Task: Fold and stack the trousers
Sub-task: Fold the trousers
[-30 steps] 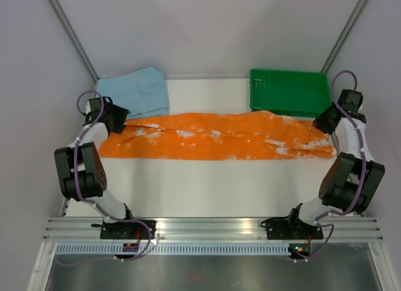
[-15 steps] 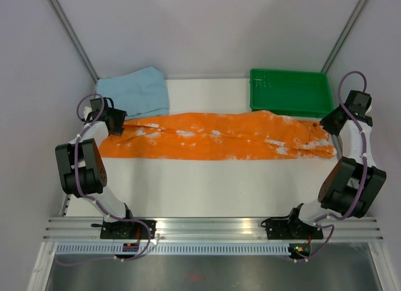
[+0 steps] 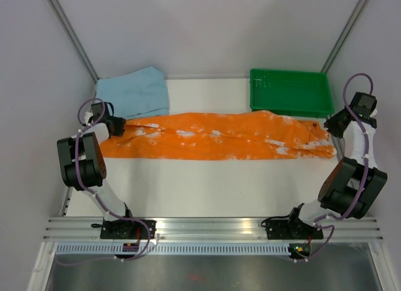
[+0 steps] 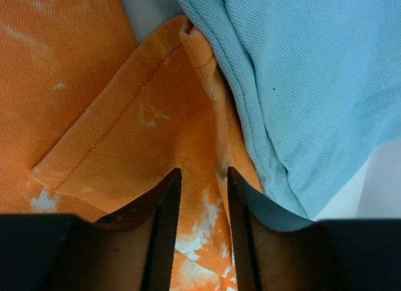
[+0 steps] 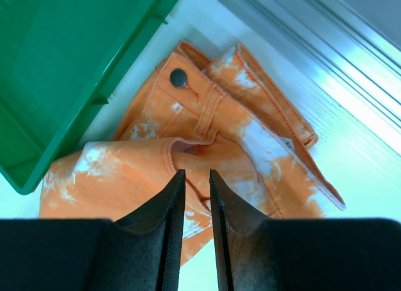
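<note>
Trousers point(image 3: 216, 136) are spread as one long strip across the middle of the table point(image 3: 207, 184), past the white stretch in front of our arm bases. We read that layout as the set-up for a fold, since each end sits within reach of one arm. On our left, the left gripper point(image 3: 119, 125) is down at the leg end. Seen from its wrist, its fingers point(image 4: 166, 203) stand a little apart just above a turned-back hem corner point(image 4: 113, 125), with no cloth visibly nipped between them, so we judge it is placed to take that hem. On our right, the right gripper point(image 3: 331, 123) hangs beside the waist end, its jaws narrowly parted and holding nothing, looking down on the waistband button point(image 5: 178, 78); we take it to be lining up for the waistband. The long axis runs left to right, roughly parallel to the near table edge, with the waist pointing right and the leg ends pointing left. Further back, a pale blue cloth point(image 3: 135, 92) lies against the leg hem, and a green tray point(image 3: 294, 90) sits at the far right, its near rim touching or just beside the waist corner
</note>
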